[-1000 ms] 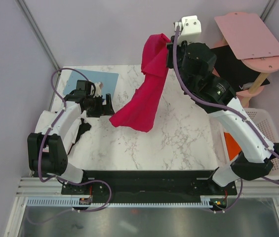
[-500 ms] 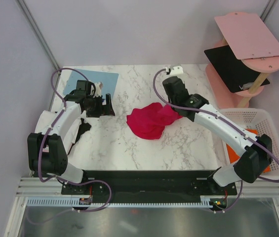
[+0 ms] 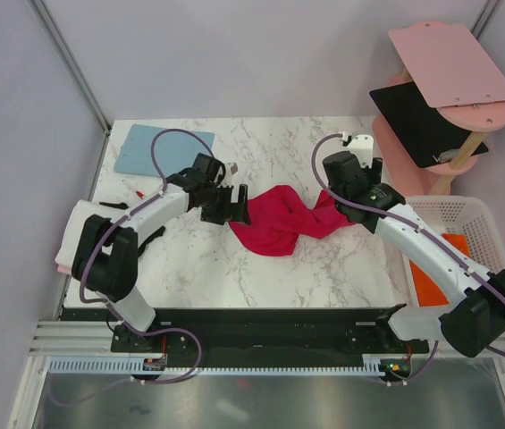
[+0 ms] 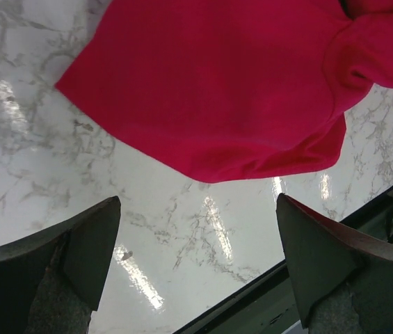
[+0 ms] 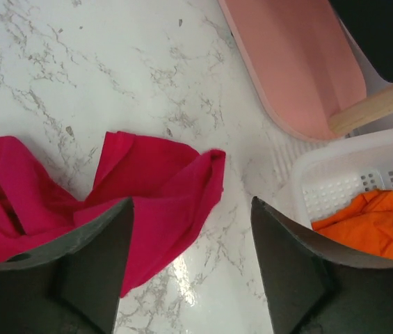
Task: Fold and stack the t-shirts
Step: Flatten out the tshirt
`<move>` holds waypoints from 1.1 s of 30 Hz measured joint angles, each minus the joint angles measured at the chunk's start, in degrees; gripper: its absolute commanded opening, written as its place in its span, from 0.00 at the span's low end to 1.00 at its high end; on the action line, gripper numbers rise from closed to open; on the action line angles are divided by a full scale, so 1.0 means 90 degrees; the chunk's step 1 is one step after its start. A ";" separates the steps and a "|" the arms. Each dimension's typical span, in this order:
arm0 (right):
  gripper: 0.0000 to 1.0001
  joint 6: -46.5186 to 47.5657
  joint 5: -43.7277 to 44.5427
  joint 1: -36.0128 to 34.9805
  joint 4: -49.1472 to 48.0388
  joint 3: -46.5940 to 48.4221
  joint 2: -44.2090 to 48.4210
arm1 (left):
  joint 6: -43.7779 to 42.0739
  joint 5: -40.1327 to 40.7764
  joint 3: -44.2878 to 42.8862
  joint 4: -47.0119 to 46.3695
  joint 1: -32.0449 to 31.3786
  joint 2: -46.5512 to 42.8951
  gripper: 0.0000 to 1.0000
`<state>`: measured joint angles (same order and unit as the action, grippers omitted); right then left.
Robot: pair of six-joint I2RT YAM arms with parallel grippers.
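Observation:
A crimson red t-shirt [image 3: 279,225] lies crumpled and twisted on the marble table [image 3: 324,268]. In the left wrist view the t-shirt [image 4: 210,90] fills the top. My left gripper [image 3: 238,209] is open at the shirt's left edge; in the left wrist view the left gripper [image 4: 197,209] has only bare marble between its fingers. My right gripper [image 3: 349,189] hangs open over the shirt's right end; the right wrist view shows the right gripper [image 5: 191,205] apart from the cloth [image 5: 147,202], holding nothing. An orange t-shirt [image 5: 366,223] lies in the white basket [image 3: 471,219].
A light-blue board [image 3: 164,147] lies at the back left. A stand with pink and black panels [image 3: 444,85] rises at the back right, beside the basket. White cloth [image 3: 69,243] sits at the table's left edge under my left arm.
The right gripper brought the red shirt down from high in the air onto the table and let it go. The left arm swung right, up to the shirt's left edge.

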<state>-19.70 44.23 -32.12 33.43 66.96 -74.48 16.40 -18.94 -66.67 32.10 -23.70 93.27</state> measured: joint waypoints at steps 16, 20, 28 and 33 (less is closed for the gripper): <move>0.98 -0.0024 0.0078 0.0017 -0.0015 0.0000 0.0306 | 0.0988 0.1328 0.0396 -0.0571 -0.1144 0.0442 1.00; 0.97 0.0002 0.0051 0.0041 -0.0117 -0.0070 0.0306 | 0.1277 0.1668 0.0634 -0.0731 -0.0852 0.0440 1.00; 0.95 0.0219 -0.0573 0.0148 -0.0350 -0.0413 0.0083 | 0.1634 0.1749 0.0996 -0.1146 -0.0464 0.0481 0.97; 0.95 0.0323 -0.0996 0.0180 -0.0304 -0.0379 -0.0760 | 0.1792 0.1753 0.0916 -0.1530 -0.0432 0.0653 0.88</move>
<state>-16.80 35.27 -30.50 30.70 63.55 -81.32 32.53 -3.16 -58.43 18.33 -27.59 99.15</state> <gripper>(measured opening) 0.949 0.934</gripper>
